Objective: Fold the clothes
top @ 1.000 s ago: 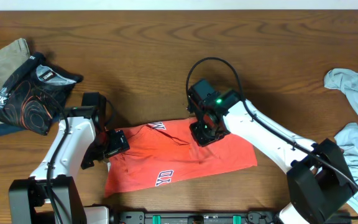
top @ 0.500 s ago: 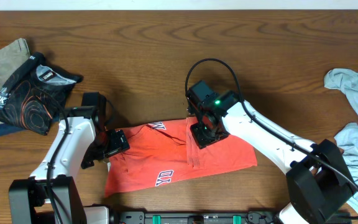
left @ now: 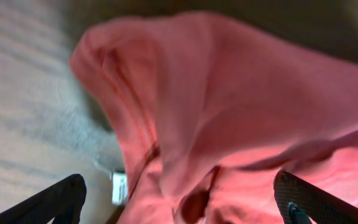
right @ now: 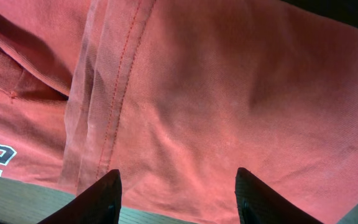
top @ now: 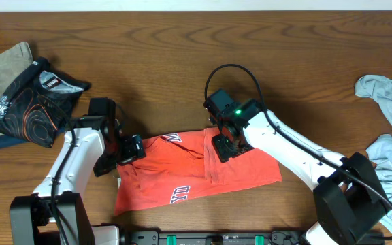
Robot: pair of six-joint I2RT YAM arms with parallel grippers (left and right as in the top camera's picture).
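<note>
From overhead, I see the orange shirt (top: 196, 173) lying partly folded on the counter (top: 182, 54), near the front edge and between the two arms. The left gripper (top: 131, 150) is at the left end of the shirt. The right gripper (top: 224, 145) is over its upper edge, near the middle. A black printed garment (top: 29, 102) lies far left and a grey-blue garment (top: 390, 102) far right, both well apart from the work.

In the left wrist view, the fingers (left: 55, 202) stand wide apart, so this gripper is open. A bunched hump of orange cloth sits in the gap, not pinched.

In the right wrist view, the fingers (right: 101, 199) are also spread and hold nothing. Below them the cloth is quite flat, with a stitched hem running toward the left finger.

I judge that the step is to let go of the last fold, then take hold for the next. I would close each gripper on a real edge, confirm both grips, then lift both together so that the shirt does not drag.
</note>
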